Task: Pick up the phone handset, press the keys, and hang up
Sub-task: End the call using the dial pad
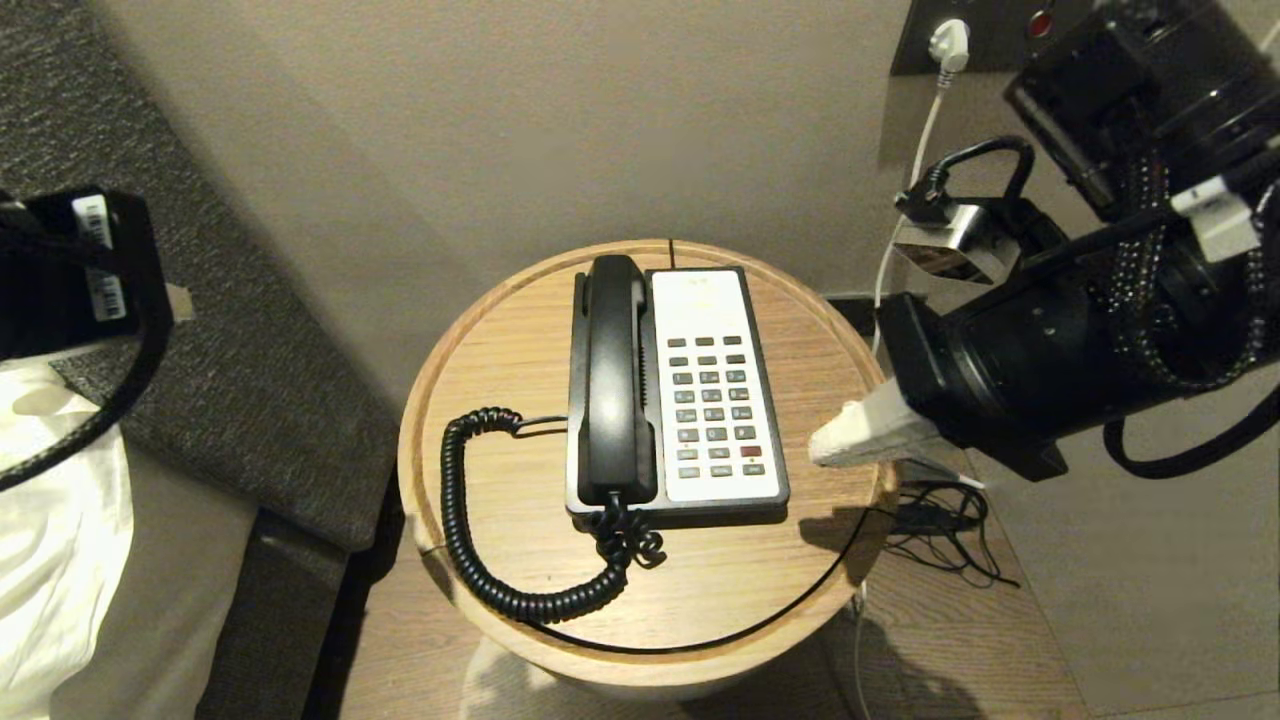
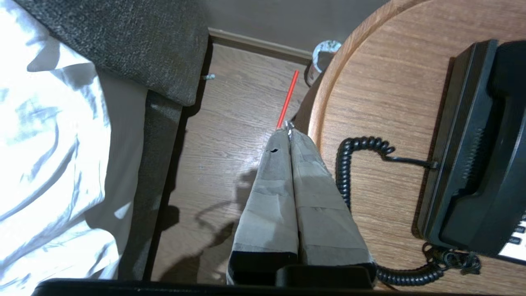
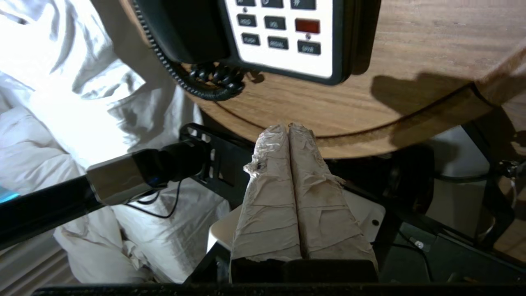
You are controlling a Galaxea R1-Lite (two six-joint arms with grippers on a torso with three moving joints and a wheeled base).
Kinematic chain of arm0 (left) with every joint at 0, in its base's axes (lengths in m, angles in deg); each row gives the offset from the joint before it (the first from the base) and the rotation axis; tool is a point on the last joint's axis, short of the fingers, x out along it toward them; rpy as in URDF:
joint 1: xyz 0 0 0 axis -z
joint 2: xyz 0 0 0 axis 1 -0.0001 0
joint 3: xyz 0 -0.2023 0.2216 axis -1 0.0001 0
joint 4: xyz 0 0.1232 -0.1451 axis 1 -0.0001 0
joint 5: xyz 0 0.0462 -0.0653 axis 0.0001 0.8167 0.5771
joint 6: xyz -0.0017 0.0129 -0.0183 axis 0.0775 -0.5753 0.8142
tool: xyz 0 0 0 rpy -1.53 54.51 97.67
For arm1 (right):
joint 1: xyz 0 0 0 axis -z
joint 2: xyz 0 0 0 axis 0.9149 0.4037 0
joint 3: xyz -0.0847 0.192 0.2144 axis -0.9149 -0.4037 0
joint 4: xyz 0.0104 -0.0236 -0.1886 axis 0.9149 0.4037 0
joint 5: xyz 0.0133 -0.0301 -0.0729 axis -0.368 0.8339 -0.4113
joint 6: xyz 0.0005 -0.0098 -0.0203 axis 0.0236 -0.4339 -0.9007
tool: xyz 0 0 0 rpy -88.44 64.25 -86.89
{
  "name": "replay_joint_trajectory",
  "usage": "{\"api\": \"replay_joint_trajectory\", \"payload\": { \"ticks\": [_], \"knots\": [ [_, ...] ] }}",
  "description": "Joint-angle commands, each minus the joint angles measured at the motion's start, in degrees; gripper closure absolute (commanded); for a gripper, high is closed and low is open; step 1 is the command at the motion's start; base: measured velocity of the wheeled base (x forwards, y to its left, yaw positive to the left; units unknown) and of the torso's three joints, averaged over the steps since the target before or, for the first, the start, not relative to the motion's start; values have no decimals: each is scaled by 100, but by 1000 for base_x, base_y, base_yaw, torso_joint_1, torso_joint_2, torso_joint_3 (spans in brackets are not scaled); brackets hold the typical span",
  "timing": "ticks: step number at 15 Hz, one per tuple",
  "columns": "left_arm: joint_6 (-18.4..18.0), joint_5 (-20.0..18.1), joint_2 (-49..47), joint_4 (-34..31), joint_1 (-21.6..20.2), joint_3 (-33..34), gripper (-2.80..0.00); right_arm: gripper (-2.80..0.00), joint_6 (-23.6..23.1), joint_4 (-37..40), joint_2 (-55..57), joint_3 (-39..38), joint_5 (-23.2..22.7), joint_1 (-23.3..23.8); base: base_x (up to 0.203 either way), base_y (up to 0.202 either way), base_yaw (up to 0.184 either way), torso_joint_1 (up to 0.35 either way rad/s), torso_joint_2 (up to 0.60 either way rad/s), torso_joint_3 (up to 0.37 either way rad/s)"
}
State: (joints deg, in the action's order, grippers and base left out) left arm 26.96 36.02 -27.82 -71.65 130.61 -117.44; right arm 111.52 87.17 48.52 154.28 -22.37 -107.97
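A: Handset status?
B: The phone handset [image 1: 610, 380] is seated on the phone base [image 1: 715, 385], table [image 1: 500, 350] centre.
A: Grippers?
B: Right gripper [image 1: 830, 440] is pressed closed, empty, at the table's right edge. Left gripper [image 2: 289, 133] is closed too, empty, off the table's left.

A round wooden table [image 1: 520, 330] stands by a bed with a white sheet [image 1: 50, 540]. A white plug [image 1: 948, 42] sits in the wall, and thin black wires [image 1: 940, 535] lie on the floor.

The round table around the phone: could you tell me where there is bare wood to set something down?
The table is bare left of the phone handset, above the coiled cord, and in front of the phone base. The right strip is narrower, with the right gripper hanging over it.
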Motion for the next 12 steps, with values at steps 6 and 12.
{"api": "replay_joint_trajectory", "payload": {
  "ticks": [6, 12],
  "knots": [
    [24, -8, 28, 3, -86, 150, 0, 0, -21, -247, 573, 25, 8, -6, 0, 0, 0, 0, 0, 0],
    [31, -48, 39, 3, -107, 158, 0, 0, -39, -256, 728, 100, 87, -6, 0, 0, 0, 0, 0, 0]
  ]
}}
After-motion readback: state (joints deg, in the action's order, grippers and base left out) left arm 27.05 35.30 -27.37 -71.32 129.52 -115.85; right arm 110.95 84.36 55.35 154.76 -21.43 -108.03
